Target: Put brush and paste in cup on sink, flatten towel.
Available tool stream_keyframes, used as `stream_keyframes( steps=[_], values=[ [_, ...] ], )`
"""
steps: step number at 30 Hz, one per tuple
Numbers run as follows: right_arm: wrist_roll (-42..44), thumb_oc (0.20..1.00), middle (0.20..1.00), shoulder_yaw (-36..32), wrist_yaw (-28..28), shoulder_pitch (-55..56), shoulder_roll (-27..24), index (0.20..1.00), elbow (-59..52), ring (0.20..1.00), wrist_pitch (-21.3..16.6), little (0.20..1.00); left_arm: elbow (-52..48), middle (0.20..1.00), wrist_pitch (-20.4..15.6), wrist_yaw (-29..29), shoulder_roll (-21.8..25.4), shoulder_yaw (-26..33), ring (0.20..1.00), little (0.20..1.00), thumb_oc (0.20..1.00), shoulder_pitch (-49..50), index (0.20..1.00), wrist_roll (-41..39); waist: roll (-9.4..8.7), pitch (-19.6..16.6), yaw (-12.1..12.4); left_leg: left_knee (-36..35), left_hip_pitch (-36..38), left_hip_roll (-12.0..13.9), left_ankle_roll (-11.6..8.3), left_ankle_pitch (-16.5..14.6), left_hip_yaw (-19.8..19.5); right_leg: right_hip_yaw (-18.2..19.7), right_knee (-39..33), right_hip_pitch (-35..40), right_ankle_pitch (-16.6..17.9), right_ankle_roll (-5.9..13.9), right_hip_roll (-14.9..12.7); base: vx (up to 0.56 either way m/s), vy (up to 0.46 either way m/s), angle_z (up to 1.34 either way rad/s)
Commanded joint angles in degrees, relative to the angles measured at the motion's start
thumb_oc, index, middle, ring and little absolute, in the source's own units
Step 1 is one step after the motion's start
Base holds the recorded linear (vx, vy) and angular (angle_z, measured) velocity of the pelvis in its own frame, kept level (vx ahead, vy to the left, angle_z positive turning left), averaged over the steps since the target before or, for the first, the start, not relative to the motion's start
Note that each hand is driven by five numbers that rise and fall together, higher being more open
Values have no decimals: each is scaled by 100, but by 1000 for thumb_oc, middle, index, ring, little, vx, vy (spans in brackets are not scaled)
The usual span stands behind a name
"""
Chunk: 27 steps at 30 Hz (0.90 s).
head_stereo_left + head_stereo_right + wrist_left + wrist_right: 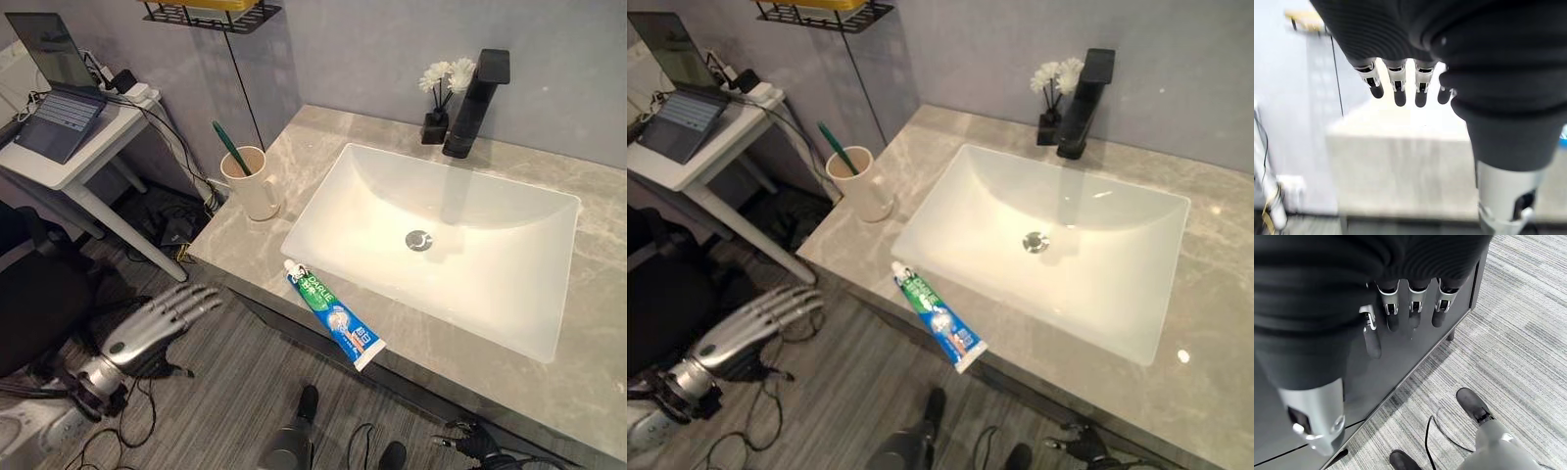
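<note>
On the counter's (323,132) front edge, beside the white sink basin (509,294), lies the toothpaste tube (333,315): white with blue and green print, its white cap toward the cup, its flat crimped end reaching the counter's lip. Near the counter's left corner stands the cream cup (252,182), upright, with the green toothbrush (230,147) leaning inside it, its upper end sticking out above the rim. Cup and tube are apart.

Both eye views show the left robot hand (162,318) at about the height of the counter top, left of the counter, fingers spread and nearly straight, holding nothing. Its own wrist view looks past those straight fingers (1397,88) at the pale side of the counter. The right wrist view shows the right robot hand (1400,308) with relaxed, empty fingers pointing down along a dark cabinet front (1415,357) above the grey striped floor (1518,333).

Grey veined stone makes up the counter. A black tap (477,103) stands behind the basin, with a small black vase of white flowers (441,98) just beside it. A laptop (57,93) sits on a white side table (73,162) against the grey wall, and a black wire shelf (211,15) hangs above.
</note>
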Motion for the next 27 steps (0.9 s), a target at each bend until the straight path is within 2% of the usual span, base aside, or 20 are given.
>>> stream_keyframes(
  steps=[1, 6, 9, 10, 12, 18, 22, 27],
  values=[
    [48, 1000, 1000, -324, -154, -581, -389, 1000, -590, 1000, -287, 1000, -96, 1000, -124, 26, -196, 307, 1000, 1000, 1000, -447, 1000, -910, -54, -63, -208, 20, -92, 161, -298, 313, 336, 486, 401, -9, -212, 477, -443, 11, 78, -7],
    [-199, 1000, 1000, -340, -191, -660, -467, 1000, -887, 1000, -226, 1000, -257, 1000, -109, 13, -294, 391, 1000, 1000, 1000, -760, 1000, -988, -39, -63, -406, 20, 64, 145, -209, 125, 651, 847, 321, -84, -84, 554, -541, 30, 89, -39],
    [-330, 1000, 1000, -486, -213, -541, -374, 1000, -937, 1000, -188, 1000, -339, 1000, -126, -168, -429, 618, 1000, 1000, 1000, -728, 1000, -1182, -123, -69, -651, 20, 219, 97, -71, -120, 1014, 1276, 208, -216, 101, 646, -677, 41, 109, -59],
    [-333, 1000, 1000, -484, -215, -541, -372, 1000, -938, 1000, -187, 1000, -339, 1000, -128, -170, -428, 623, 1000, 1000, 1000, -723, 1000, -1184, -128, -68, -634, 20, 227, 97, -68, -125, 1035, 1296, 208, -220, 104, 648, -680, 39, 85, -56],
    [-397, 1000, 1000, -520, -183, -442, -312, 1000, -1024, 1000, -167, 1000, -336, 1000, -160, -289, -450, 595, 1000, 1000, 1000, -790, 1000, -1295, -190, -53, -798, 20, 330, 79, -2, -247, 1246, 1510, 187, -304, 186, 705, -748, 39, 93, -44],
    [-505, 1000, 1000, -535, -106, -243, -167, 1000, -1152, 1000, -129, 1000, -227, 1000, -188, -537, -437, 554, 1000, 1000, 1000, -630, 1000, -1309, -307, -44, -933, 20, 526, 56, 102, -444, 1681, 1974, 158, -497, 361, 812, -843, 29, 90, -44],
    [-537, 1000, 1000, -536, -100, -198, -133, 1000, -1125, 1000, -130, 1000, -195, 1000, -219, -668, -416, 461, 1000, 1000, 1000, -500, 1000, -1324, -353, -14, -955, 20, 592, 40, 140, -508, 1798, 2092, 180, -554, 396, 839, -864, 9, 57, -31],
    [-708, 1000, 1000, -447, -124, -158, -184, 1000, -1427, 1000, -182, 1000, 31, 1000, -265, -899, -266, -100, 1000, 1000, 1000, -535, 1000, -1117, -411, 80, -1059, 20, 607, -2, 179, -546, 1837, 2115, 211, -601, 389, 869, -912, -4, 48, -9]
  ],
)
